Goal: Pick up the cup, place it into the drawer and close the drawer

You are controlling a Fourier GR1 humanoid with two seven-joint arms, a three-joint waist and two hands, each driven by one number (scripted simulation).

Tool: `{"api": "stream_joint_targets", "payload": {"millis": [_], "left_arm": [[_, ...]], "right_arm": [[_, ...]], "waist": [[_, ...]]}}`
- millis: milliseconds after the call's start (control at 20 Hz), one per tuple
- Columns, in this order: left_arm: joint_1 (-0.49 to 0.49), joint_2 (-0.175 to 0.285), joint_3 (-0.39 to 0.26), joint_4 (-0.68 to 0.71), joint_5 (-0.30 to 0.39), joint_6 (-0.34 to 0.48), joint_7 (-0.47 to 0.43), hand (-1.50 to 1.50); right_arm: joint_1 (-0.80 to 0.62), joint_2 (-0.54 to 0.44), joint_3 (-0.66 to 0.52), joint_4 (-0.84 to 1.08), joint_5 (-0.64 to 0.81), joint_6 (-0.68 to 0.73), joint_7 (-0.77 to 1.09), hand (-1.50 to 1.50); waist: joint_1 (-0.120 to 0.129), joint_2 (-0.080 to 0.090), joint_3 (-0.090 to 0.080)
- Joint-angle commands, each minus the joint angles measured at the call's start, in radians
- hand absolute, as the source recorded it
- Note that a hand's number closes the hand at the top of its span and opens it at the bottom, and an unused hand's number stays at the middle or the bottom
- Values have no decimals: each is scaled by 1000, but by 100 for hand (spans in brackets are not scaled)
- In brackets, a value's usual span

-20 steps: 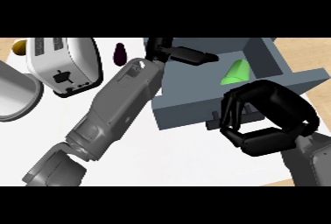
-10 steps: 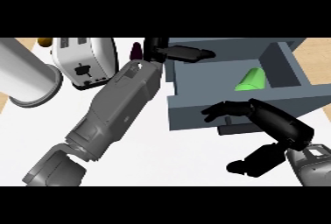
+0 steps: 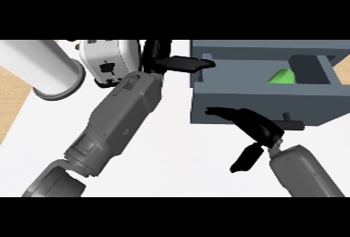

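The green cup [image 3: 282,76] lies inside the open grey drawer [image 3: 259,104] at the upper right of the head view. My right hand [image 3: 258,128] is open, its straight fingers resting against the drawer's front panel just left of the small black handle [image 3: 292,123], with the thumb hanging down. My left hand [image 3: 164,60] is open at the top centre. Its fingers [image 3: 193,64] stretch right and reach over the drawer's upper left corner. Neither hand holds anything.
A white toaster [image 3: 106,59] stands beside the left hand. A large pale cylinder [image 3: 41,67] lies at the upper left. The wooden counter edge [image 3: 12,109] runs down the left side. My left forearm [image 3: 120,125] crosses the white surface diagonally.
My right hand has uncurled against the drawer's front. The left hand stays at the drawer's corner. The cup rests in the drawer.
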Motion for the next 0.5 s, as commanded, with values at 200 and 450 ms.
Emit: {"api": "stream_joint_targets", "payload": {"millis": [200,450], "left_arm": [[132,85,8,-109,7,-81,1,-150],[206,110,-7,-169,-1,-103,6,-150]], "right_arm": [[-172,53,-30,517,141,-175,-215,150],[-330,40,-143,705,98,-214,-348,150]], "waist": [[61,5,2],[84,9,3]]}}
